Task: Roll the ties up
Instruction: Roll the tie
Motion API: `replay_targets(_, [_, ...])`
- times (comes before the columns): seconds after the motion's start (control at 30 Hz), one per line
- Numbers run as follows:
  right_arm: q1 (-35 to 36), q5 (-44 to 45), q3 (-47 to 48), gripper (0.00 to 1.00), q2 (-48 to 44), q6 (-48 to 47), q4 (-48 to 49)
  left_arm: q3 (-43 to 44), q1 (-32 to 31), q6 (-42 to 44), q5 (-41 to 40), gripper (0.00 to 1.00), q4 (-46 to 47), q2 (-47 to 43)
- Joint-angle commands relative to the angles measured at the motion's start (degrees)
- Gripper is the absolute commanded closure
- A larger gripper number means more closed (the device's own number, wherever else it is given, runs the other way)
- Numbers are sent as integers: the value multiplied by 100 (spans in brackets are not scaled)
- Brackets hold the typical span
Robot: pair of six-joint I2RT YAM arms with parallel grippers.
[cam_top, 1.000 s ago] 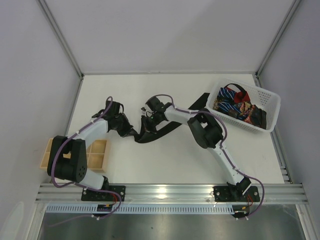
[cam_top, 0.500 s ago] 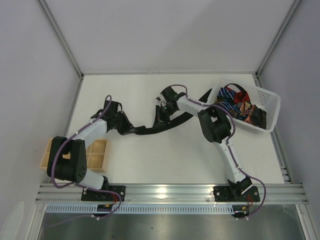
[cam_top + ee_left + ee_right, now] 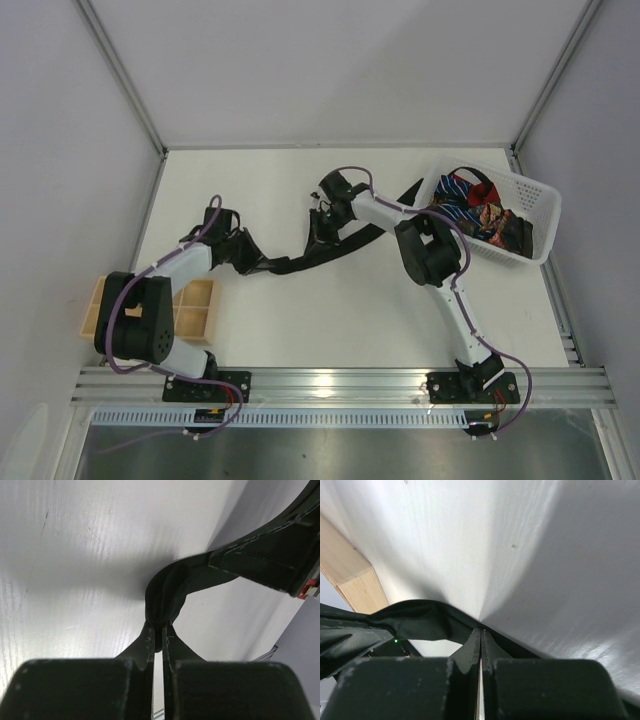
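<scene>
White tabletop (image 3: 350,320) lies under both arms. The left gripper (image 3: 157,635), jaws nearly together, pinches a fold of the black tie (image 3: 167,592). The right gripper (image 3: 480,635) presses down on the same matte woven band farther along. Between them the tie sags limp, left of the white lattice basket (image 3: 540,215). Its pointed end lies just beside the basket's wall. Patterned ties (image 3: 478,212) are heaped inside.

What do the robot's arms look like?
The left arm and right arm are white tubes with chunky black joints and thin purple cables looping along them. The left gripper and right gripper are black, with two flat fingers each.
</scene>
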Motion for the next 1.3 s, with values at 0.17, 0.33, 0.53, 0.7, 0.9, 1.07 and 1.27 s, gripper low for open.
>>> replay_targets(0.17, [-233, 314, 569, 100, 524, -5, -133, -513, 164, 342, 494, 100, 749, -340])
replay_targets(0.33, [-233, 260, 781, 100, 578, -76, -256, -628, 182, 412, 381, 99, 874, -367])
replay_targets(0.53, [-207, 243, 746, 100, 262, -102, -318, -531, 208, 316, 397, 100, 907, -165])
replay_targets(0.7, [-207, 357, 772, 100, -72, -172, -414, -478, 226, 280, 459, 100, 934, 2])
replay_targets(0.9, [-93, 445, 834, 100, -116, -234, -704, -610, 226, 184, 520, 100, 1030, 64])
replay_targets(1.07, [153, 445, 632, 99, -291, -155, -564, -601, 226, 157, 512, 100, 996, 90])
replay_targets(1.27, [329, 848, 464, 98, -511, -330, -485, -575, 226, 157, 529, 100, 1013, 90])
